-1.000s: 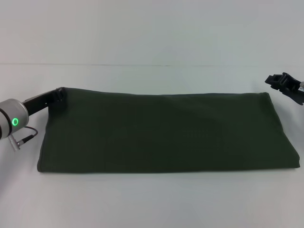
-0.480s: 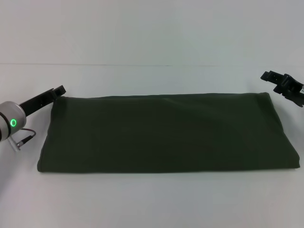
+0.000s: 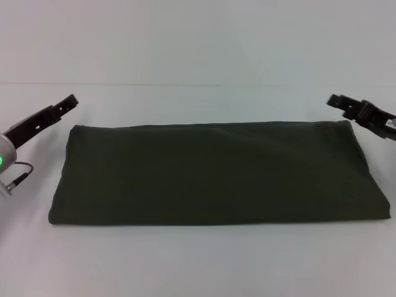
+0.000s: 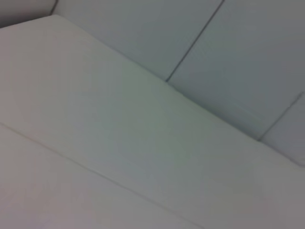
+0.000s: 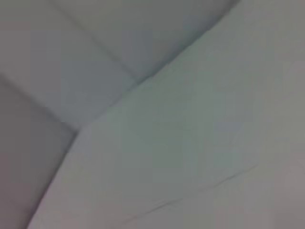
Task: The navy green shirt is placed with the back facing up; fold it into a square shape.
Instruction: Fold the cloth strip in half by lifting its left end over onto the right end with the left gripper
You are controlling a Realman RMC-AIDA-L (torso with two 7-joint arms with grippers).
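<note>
The navy green shirt (image 3: 216,173) lies flat on the white table (image 3: 198,266) in the head view, folded into a long dark olive band with its plain side up; no lettering shows. My left gripper (image 3: 69,100) hovers just beyond the shirt's far left corner, open, empty and clear of the cloth. My right gripper (image 3: 337,99) hovers just beyond the far right corner, holding nothing and not touching the cloth. Neither wrist view shows the shirt.
A cable (image 3: 21,175) from my left arm hangs close to the shirt's left edge. The table's far edge meets a pale wall (image 3: 198,43). Both wrist views show only white table (image 4: 95,143) and wall panels (image 5: 71,57).
My left gripper has let go of the shirt's far left corner and lifted up and away to the left. My right gripper has moved left and farther back, toward the far right corner.
</note>
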